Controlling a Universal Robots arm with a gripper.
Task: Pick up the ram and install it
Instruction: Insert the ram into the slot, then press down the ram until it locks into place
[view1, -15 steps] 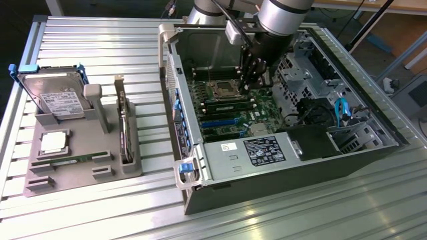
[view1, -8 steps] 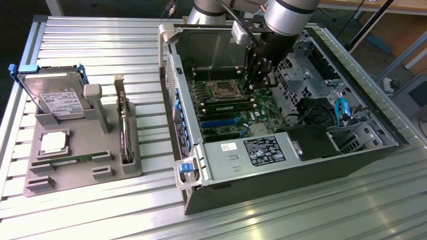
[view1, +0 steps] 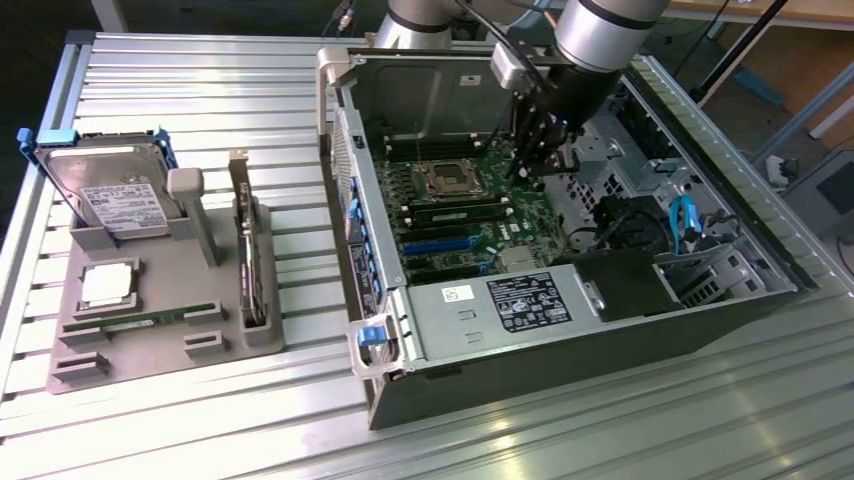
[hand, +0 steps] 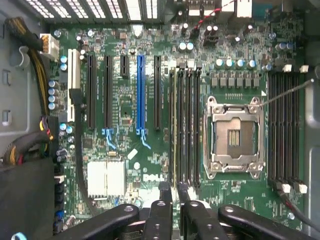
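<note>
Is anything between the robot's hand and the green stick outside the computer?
Yes. The end effector is inside the computer case, and the case's metal wall stands between it and the ram lying outside.

one ram (view1: 140, 320), one hard drive (view1: 114, 200), one processor chip (view1: 107, 285)

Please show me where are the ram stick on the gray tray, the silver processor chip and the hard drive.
ram (view1: 140, 319): exterior view, middle of the green stick.
processor chip (view1: 108, 284): exterior view, centre of its silver top.
hard drive (view1: 112, 203): exterior view, on its white label.
</note>
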